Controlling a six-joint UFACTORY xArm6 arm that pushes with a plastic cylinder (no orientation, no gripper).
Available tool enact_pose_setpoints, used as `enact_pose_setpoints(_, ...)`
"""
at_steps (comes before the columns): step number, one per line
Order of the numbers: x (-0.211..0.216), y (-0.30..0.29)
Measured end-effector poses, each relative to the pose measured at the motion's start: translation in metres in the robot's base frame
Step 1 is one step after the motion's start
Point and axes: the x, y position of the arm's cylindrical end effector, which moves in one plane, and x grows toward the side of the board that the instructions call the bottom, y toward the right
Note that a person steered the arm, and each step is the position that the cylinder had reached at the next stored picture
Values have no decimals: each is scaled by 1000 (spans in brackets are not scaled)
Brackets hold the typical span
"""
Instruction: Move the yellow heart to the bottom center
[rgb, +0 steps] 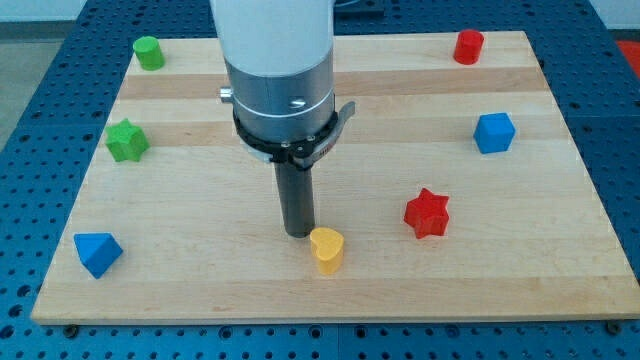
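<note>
Yellow heart (326, 249): near table (560, 270) bottom centre. My tip (298, 233) touches its upper-left; no claw fitted, nothing held. Nudge gently downward; avoid overshooting the edge.

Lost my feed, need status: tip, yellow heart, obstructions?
My tip just upper-left of the yellow heart. Heart sits near bottom center. Red star off to its right, apart; nothing blocking.

My tip (298, 234) (rod vertical) on-board.

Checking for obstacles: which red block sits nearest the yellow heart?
The red star, just right of the yellow heart; the red cylinder stands at the board's top.
</note>
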Motion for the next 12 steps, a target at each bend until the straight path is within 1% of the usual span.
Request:
enact_pose_setpoints(4, 6, 12)
enact_pose_setpoints(5, 19, 12)
enact_pose_setpoints(6, 22, 12)
enact_pose_setpoints(8, -13, 12)
enact_pose_setpoints(9, -13, 12)
enact_pose_setpoints(10, -26, 12)
enact_pose_setpoints(11, -50, 29)
enact_pose_setpoints(12, -52, 36)
